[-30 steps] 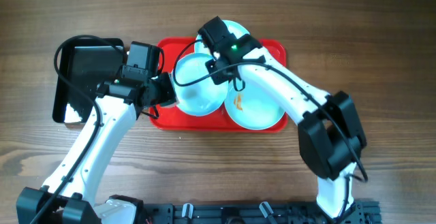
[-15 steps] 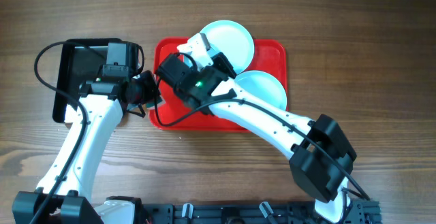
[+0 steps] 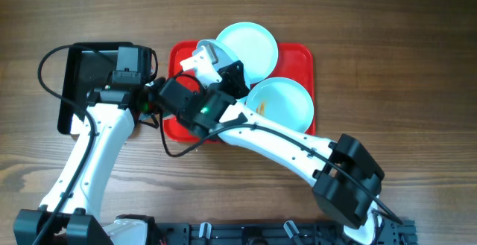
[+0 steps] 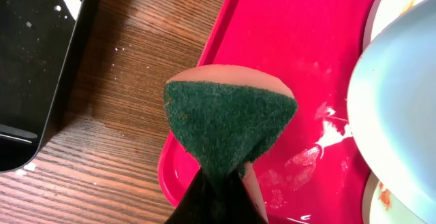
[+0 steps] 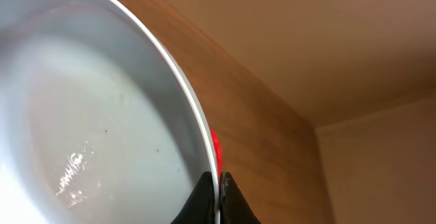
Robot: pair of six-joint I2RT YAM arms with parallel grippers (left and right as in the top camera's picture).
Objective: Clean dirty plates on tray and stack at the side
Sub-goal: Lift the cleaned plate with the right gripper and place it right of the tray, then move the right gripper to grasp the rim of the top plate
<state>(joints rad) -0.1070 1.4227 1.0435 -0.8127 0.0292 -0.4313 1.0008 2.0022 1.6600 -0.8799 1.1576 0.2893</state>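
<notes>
Top-down, close wrist views; shared tray (image 3: 298, 60)

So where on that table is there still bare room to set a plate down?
Bare wood lies right of the red tray, and in a strip beyond its far rim. Left of the black tray is a narrower strip. The tray's left half is crowded: the left gripper with its sponge and the right gripper holding a plate meet there.

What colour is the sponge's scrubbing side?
Dark green; the sponge shows best in the left wrist view.
</notes>
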